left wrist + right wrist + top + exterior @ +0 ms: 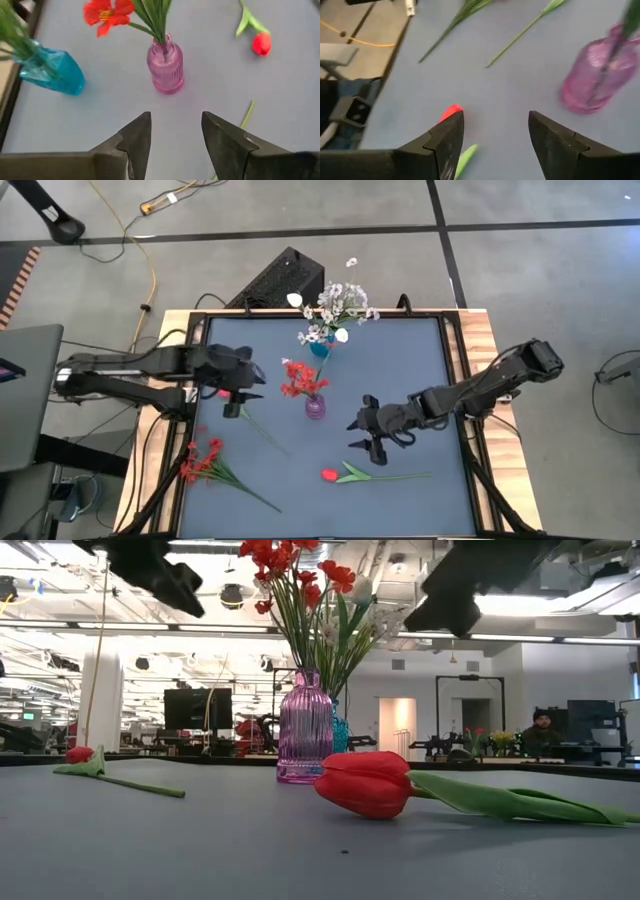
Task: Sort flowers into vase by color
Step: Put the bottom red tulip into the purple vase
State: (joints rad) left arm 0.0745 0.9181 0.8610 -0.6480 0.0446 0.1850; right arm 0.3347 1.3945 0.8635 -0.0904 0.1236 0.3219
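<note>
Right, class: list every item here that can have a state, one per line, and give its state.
Left gripper: open, empty, above the table.
Right gripper: open, empty, above the red tulip.
Purple vase: upright, holding red flowers.
Blue vase: upright, holding white flowers.
Red tulip: lying flat on the table.
Red spray: lying on the table, unsorted.

Both arms are dark, near-black, built of slim tubular links joined by chunkier rounded joint housings. The left end effector (176,145) has two matte charcoal fingers, wedge-shaped and tapering to blunt tips, with angular stepped inner faces. The right end effector (496,142) carries the same dark, faceted finger pair.
</note>
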